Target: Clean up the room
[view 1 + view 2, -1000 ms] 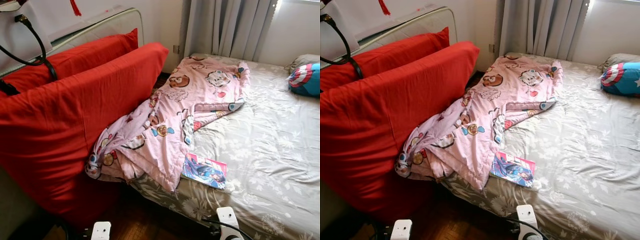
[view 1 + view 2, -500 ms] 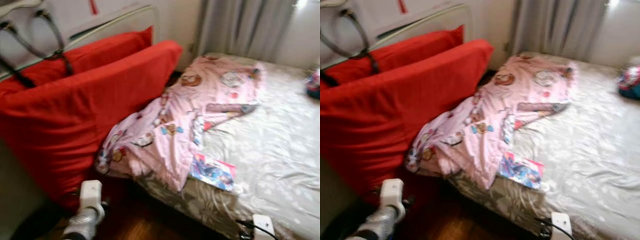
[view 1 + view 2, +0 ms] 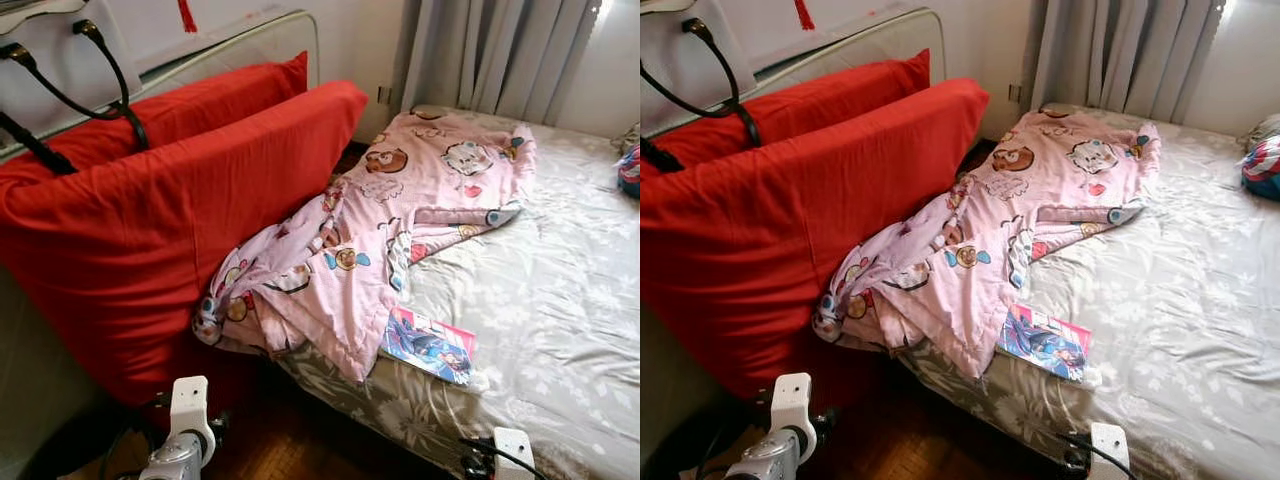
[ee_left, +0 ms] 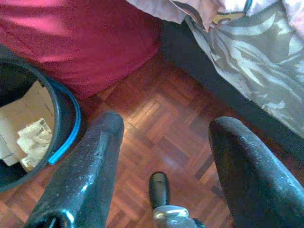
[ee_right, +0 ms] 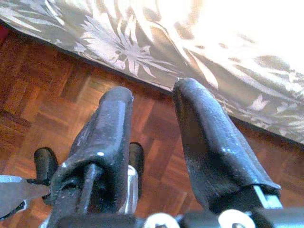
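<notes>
A crumpled pink cartoon blanket [image 3: 380,230] lies across the left side of the bed [image 3: 560,290] and hangs over its near corner. Next to the blanket's edge, a colourful comic book [image 3: 430,343] lies flat near the bed's front edge. Two big red cushions [image 3: 170,220] lean upright left of the bed. My left gripper [image 4: 168,126] is open and empty, low over the parquet floor [image 4: 156,142] between the cushions and the bed. My right gripper [image 5: 152,90] is open and empty too, over the floor just before the bed's flowered sheet [image 5: 142,42].
A black bin [image 4: 66,114] with a blue rim holds paper scraps beside my left gripper. A blue and red star pillow [image 3: 1262,165] lies at the bed's far right. Grey curtains [image 3: 490,50] hang behind. Black bag handles [image 3: 60,90] hang above the cushions.
The camera has swung a little to the left, shifting the whole picture right. My left arm's wrist now stands higher in the lower left corner.
</notes>
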